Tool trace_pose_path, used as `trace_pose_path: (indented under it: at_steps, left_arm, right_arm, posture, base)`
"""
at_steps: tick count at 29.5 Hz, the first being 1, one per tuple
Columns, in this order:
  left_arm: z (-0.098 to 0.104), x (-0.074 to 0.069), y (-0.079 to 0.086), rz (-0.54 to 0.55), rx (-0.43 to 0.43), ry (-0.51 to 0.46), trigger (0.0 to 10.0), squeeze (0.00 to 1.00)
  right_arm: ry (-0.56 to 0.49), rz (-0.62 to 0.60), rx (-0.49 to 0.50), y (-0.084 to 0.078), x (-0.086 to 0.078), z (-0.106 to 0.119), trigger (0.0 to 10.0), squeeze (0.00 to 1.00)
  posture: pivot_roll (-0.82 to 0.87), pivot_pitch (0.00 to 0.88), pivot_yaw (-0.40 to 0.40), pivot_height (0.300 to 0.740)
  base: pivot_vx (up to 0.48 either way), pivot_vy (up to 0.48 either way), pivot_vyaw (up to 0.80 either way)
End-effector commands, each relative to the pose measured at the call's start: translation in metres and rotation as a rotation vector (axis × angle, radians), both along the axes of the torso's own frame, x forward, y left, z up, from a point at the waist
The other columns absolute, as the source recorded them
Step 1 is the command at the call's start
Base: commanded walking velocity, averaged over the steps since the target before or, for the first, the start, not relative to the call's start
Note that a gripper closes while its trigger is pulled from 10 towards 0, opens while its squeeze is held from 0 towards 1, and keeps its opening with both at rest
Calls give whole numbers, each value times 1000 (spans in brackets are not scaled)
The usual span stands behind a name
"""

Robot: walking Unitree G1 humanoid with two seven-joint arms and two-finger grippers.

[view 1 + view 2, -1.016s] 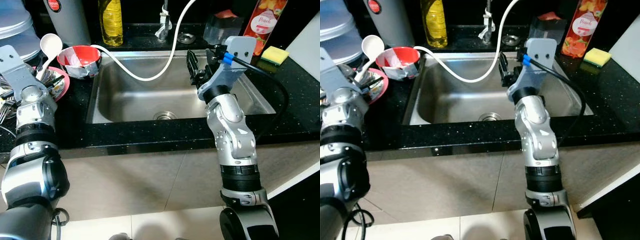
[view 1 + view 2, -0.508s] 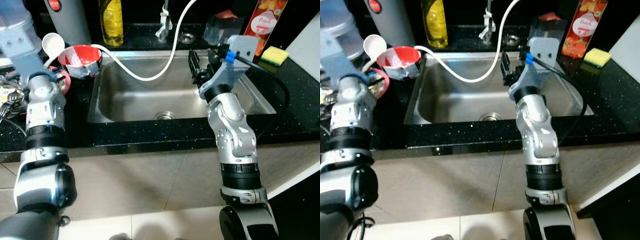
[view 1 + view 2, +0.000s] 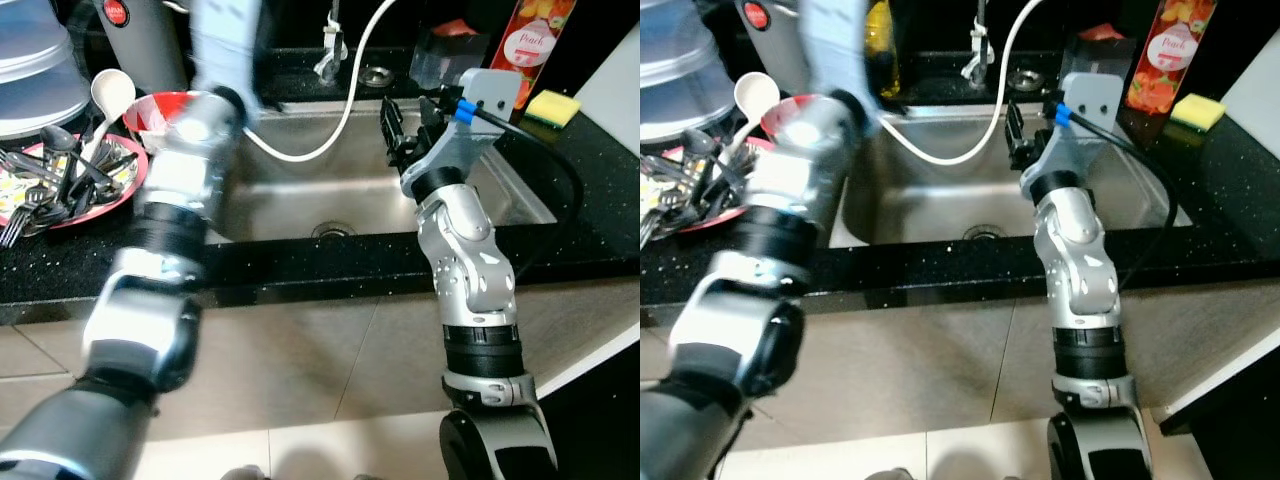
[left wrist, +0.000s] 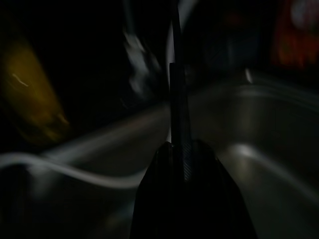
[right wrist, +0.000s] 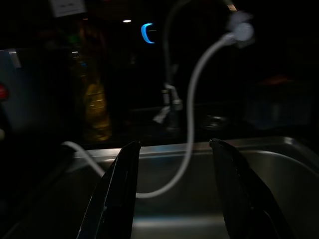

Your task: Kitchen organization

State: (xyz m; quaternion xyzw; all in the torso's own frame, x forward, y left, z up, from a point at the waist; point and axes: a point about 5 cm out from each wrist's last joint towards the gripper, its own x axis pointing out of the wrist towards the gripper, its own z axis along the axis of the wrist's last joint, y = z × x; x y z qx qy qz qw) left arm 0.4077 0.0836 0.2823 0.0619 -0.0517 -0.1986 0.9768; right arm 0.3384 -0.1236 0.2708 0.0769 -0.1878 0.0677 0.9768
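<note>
A pink plate (image 3: 118,190) piled with dark cutlery (image 3: 50,175) lies on the black counter left of the steel sink (image 3: 300,200). My left arm (image 3: 190,170) reaches, blurred, across the sink's left rim toward the back. In the left wrist view the left gripper (image 4: 185,147) is shut on a thin dark utensil (image 4: 177,94) that sticks out past the fingertips, above the basin. My right gripper (image 3: 405,125) hangs open over the right half of the sink with nothing between its fingers (image 5: 124,169).
A red bowl (image 3: 150,115) stands beside the plate, and a white ladle (image 3: 108,88) lies on the plate. A white hose (image 3: 345,110) loops from the tap into the sink. Behind are a grey canister (image 3: 130,40), a juice carton (image 3: 535,45), a clear container (image 3: 445,55) and a yellow sponge (image 3: 552,105).
My left arm has swung fast from the cutlery plate to the right, over the sink's left rim. The right arm has stayed put.
</note>
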Motion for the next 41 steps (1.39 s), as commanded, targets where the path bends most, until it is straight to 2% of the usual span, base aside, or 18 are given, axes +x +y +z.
trace_pose_path:
  at_steps: [1,4,7,10,11,12,13,14,18,22,23,24,27,30,31,33,36,41]
  left_arm:
    - [-30,2,2,-8,4,132,10000,0]
    - [-70,3,20,70,53,248,10000,0]
    - [-89,1,33,121,53,298,10000,4]
    - [-95,0,36,129,51,316,10000,4]
    - [-101,-1,39,135,47,337,10000,804]
    - [-101,-1,39,135,47,337,10000,804]
    - [-106,-3,42,143,47,352,10000,957]
    - [-113,-5,48,169,50,366,10000,1000]
    - [-122,-9,63,230,24,362,10000,1000]
    - [-121,-9,66,236,6,343,10000,1000]
    - [-111,-10,71,255,-22,256,10000,1000]
    - [-111,-10,71,255,-22,256,10000,1000]
    - [-82,-20,77,253,-54,27,10000,1000]
    - [-70,-27,76,257,-24,-52,10000,1000]
    - [-64,-32,76,253,2,-86,10000,0]
    - [-51,-42,72,220,37,-145,10000,0]
    - [-36,-52,69,180,10,-173,10000,0]
    - [-32,-58,76,253,-3,-112,10000,0]
  right_arm:
    - [9,-22,7,-5,-3,-2,10000,0]
    - [18,-39,7,-9,-5,-4,10000,0]
    - [18,-39,7,-9,-5,-4,10000,0]
    - [18,-38,6,-9,-6,-5,10000,0]
    - [19,-34,6,-8,-5,-5,10000,0]
    - [19,-34,6,-8,-5,-5,10000,0]
    - [21,-31,5,-8,-5,-5,10000,0]
    - [20,-22,3,-6,-5,-5,10000,0]
    - [18,1,0,-1,-3,-4,10000,0]
    - [19,5,0,0,-3,-4,10000,0]
    - [19,13,-1,1,-2,-4,10000,0]
    - [19,13,-1,1,-2,-4,10000,0]
    - [18,28,-3,4,-2,-4,10000,0]
    - [17,30,-4,4,-2,-4,10000,0]
    - [18,30,-5,4,-2,-4,10000,0]
    - [18,31,-6,3,-2,-4,10000,0]
    - [16,33,-8,3,-1,-3,10000,0]
    - [12,36,-8,4,0,-2,10000,0]
  posture:
    - [60,27,48,740]
    - [54,29,52,740]
    - [52,24,47,740]
    - [54,21,45,740]
    - [58,19,42,740]
    - [58,19,42,740]
    - [64,15,33,740]
    - [71,10,26,740]
    - [82,0,18,740]
    - [84,0,15,740]
    - [90,0,8,740]
    - [90,0,8,740]
    - [88,0,6,740]
    - [87,0,6,740]
    - [90,0,2,740]
    - [92,0,0,740]
    - [97,0,-1,740]
    - [105,0,0,740]
  base:
    - [0,0,0]
    - [0,0,0]
    - [0,0,0]
    - [0,0,0]
    - [0,0,0]
    - [0,0,0]
    - [0,0,0]
    - [0,0,0]
    - [0,0,0]
    - [0,0,0]
    - [0,0,0]
    - [0,0,0]
    - [0,0,0]
    - [0,0,0]
    - [0,0,0]
    - [0,0,0]
    - [0,0,0]
    - [0,0,0]
